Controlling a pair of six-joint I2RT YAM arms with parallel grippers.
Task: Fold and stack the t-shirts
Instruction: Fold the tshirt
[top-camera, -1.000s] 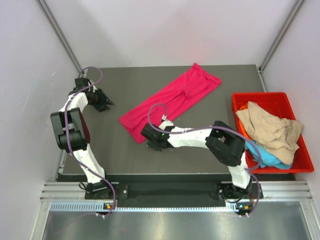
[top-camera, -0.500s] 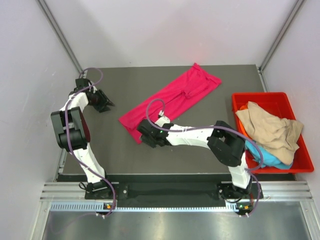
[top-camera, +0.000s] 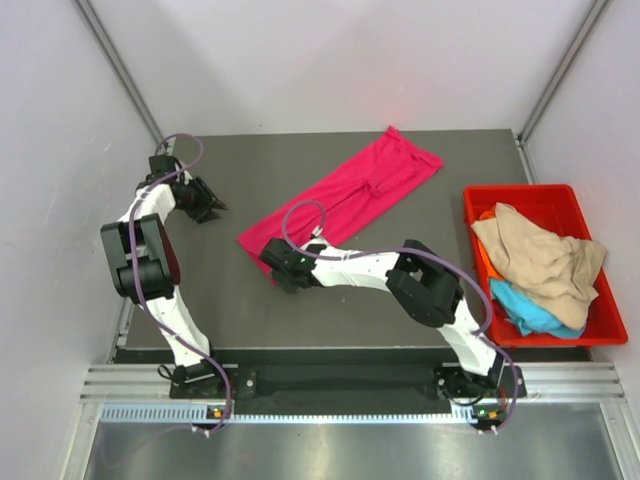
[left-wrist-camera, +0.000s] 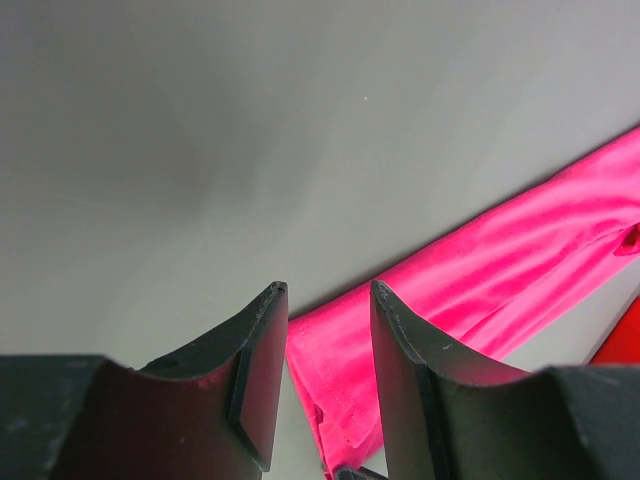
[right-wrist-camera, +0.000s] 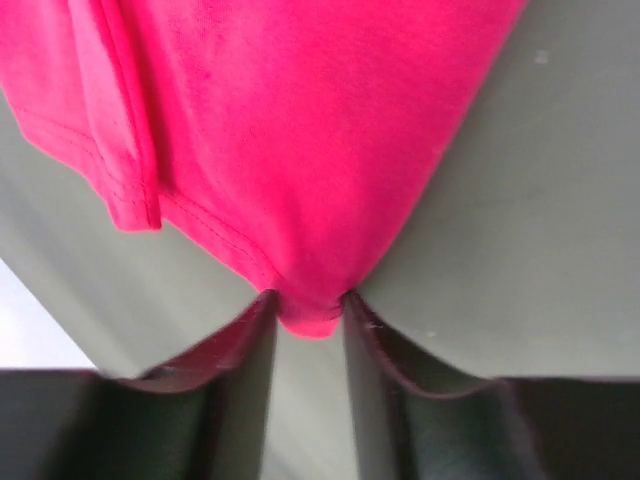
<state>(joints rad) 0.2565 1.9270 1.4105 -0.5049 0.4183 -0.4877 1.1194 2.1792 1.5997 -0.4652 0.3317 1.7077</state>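
Pinched the near-left corner of the pink t-shirt (right-wrist-camera: 300, 120) between the two fingers of the right gripper (right-wrist-camera: 305, 300). Had the jaws narrow, with the cloth pulled to a point and touching both fingers. Sat low on the dark table (top-camera: 250, 315), a little left of the middle, with the arm stretched out leftward from its base at the near right.

Stood partly open at the left gripper (left-wrist-camera: 327, 292), with nothing between the fingers. Showed only bare table and a strip of pink past the tips. Sat by the far-left side of the table, well apart from the shirt.

Lay flat on the table as one long, narrow strip of pink. Ran on a slant, long side going from near-left to far-right. Pointed the far-right end toward the far edge of the table. Had the near-left end at the right gripper, with a small fold of hem just beside the pinched corner.

Had a red bin (top-camera: 545, 190) at the right side of the table, well apart from both grippers. Held loose, crumpled shirts inside: a tan shirt (top-camera: 540, 260) on top, reaching the right rim; a turquoise shirt (top-camera: 530, 305) under it at the near side; a bit of an orange shirt (top-camera: 485, 214) showing by the left wall.
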